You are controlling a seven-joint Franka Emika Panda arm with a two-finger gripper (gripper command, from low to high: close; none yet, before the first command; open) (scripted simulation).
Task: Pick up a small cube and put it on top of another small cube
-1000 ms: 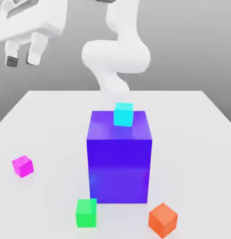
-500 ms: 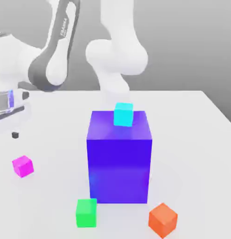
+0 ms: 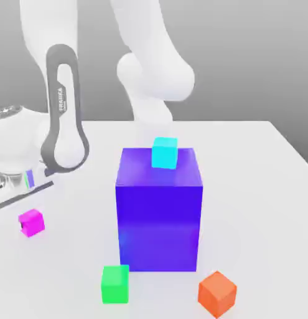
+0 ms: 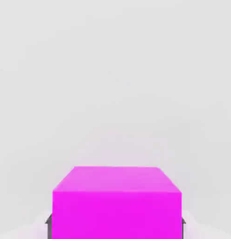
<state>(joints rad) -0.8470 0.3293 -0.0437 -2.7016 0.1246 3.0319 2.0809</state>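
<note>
The small cube (image 3: 32, 222), bright magenta, rests on the white table (image 3: 256, 187) at the exterior view's left. The robot's white hand (image 3: 19, 171) hangs low right over it. In the hand view the small cube (image 4: 116, 205) sits between the two dark finger pads (image 4: 49, 225), which press against its sides, so the gripper (image 4: 116, 225) is shut on it. A cyan cube (image 3: 164, 153) stands on top of the big blue-purple block (image 3: 158, 218) in the middle of the table.
A green cube (image 3: 115, 284) lies in front of the big block and an orange cube (image 3: 217, 293) sits near the front at the exterior view's right. The arm's white links (image 3: 63, 124) rise behind and beside the block.
The hand came down from high at the exterior view's upper left to the magenta cube, and its jaws went from wide open to shut on the cube.
</note>
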